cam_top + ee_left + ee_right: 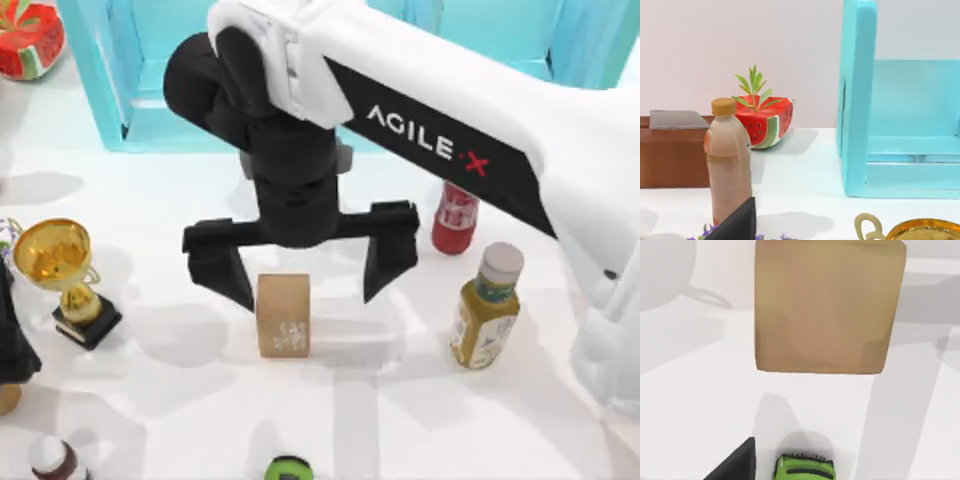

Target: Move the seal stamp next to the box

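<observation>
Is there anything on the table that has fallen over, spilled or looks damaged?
Nothing stands out. The seal stamp stands upright beneath the open right gripper. The gold trophy, red bottle and yellow-green bottle also stand upright, and no spill shows on the table.

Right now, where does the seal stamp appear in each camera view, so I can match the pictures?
Top view: the seal stamp stands on the table near the centre, just below the open right tool.
Left wrist view: not in it.
Right wrist view: the stamp sits in the upper middle.
Shared landmark: the green object near the stamp.
</observation>
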You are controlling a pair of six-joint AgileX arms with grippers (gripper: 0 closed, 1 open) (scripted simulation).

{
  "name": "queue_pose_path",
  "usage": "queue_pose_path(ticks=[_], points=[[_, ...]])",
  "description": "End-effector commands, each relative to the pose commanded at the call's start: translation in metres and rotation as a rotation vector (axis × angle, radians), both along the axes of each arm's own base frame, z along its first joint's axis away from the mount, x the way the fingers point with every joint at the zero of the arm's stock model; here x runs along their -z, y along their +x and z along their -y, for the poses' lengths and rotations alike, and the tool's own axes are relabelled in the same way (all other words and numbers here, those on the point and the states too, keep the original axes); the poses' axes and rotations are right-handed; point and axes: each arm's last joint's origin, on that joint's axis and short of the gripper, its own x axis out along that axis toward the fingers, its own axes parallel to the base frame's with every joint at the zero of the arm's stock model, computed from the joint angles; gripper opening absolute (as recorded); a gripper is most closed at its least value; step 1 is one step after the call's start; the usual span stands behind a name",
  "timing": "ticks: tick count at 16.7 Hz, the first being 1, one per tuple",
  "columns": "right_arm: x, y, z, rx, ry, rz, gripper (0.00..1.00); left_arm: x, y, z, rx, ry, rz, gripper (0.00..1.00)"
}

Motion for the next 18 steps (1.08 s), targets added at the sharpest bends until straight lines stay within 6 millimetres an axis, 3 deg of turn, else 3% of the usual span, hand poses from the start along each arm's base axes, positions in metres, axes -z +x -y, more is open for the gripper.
queue_pose_path(ticks=[5, 12, 15, 18], points=[[-0.008, 0.014, -0.013, 0.059, 0.050, 0.093, 1.00, 0.000, 0.000, 0.000, 0.000, 0.000, 0.000, 1.00], [-0.010, 0.015, -0.013, 0.064, 0.059, 0.103, 1.00, 0.000, 0.000, 0.000, 0.000, 0.000, 0.000, 1.00], [0.003, 0.018, -0.015, 0.064, 0.062, 0.107, 1.00, 0.000, 0.000, 0.000, 0.000, 0.000, 0.000, 1.00], [0.032, 0.019, -0.017, 0.064, 0.056, 0.103, 1.00, 0.000, 0.000, 0.000, 0.000, 0.000, 0.000, 1.00]])
